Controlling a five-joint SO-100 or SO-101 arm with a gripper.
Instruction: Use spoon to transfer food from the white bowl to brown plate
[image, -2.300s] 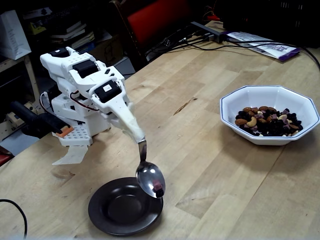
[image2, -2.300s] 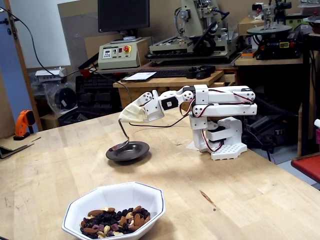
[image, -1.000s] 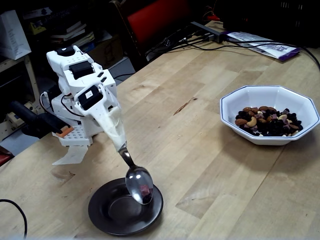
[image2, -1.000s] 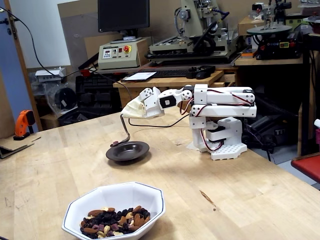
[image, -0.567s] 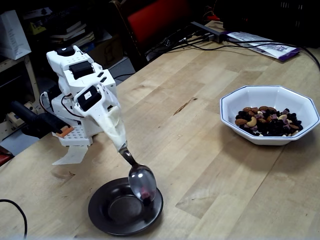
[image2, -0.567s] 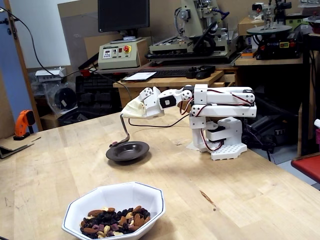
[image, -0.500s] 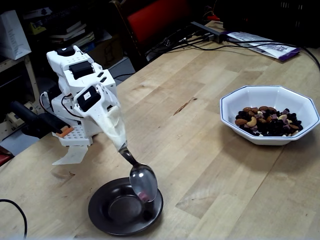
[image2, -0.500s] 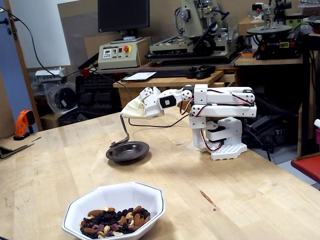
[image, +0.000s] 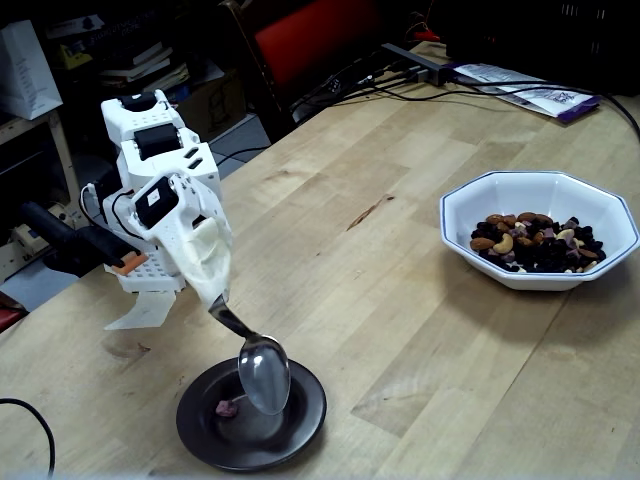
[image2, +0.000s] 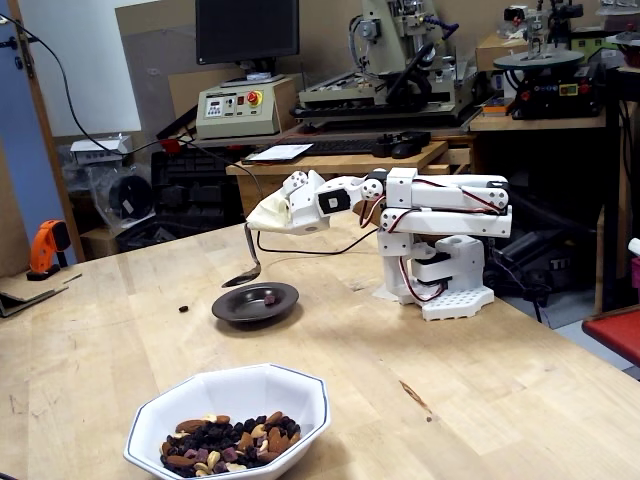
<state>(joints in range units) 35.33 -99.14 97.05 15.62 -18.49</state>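
Note:
My gripper (image: 212, 295) (image2: 256, 222), its fingers under a white wrap, is shut on the thin handle of the silver spoon (image: 264, 373) (image2: 243, 275). The spoon's bowl hangs tilted just above the brown plate (image: 305, 425) (image2: 285, 305) and looks empty. One purplish-pink piece (image: 225, 407) (image2: 268, 297) of food lies on the plate. A small dark piece (image2: 184, 308) rests on the table just beside the plate. The white bowl (image: 460, 215) (image2: 300, 395) stands well apart from the plate, holding the trail-mix food (image: 535, 243) (image2: 235, 442).
The arm's white base (image: 150, 265) (image2: 445, 275) stands at the table edge behind the plate. Papers (image: 540, 95) and cables (image: 400, 75) lie at the table's far end. Bare wood lies between plate and bowl. An orange tool (image2: 45, 245) sits at the table's edge.
The spoon has turned and shifted a little over the plate, tipping out its load. A pink piece now lies on the plate and a dark bit on the table beside it.

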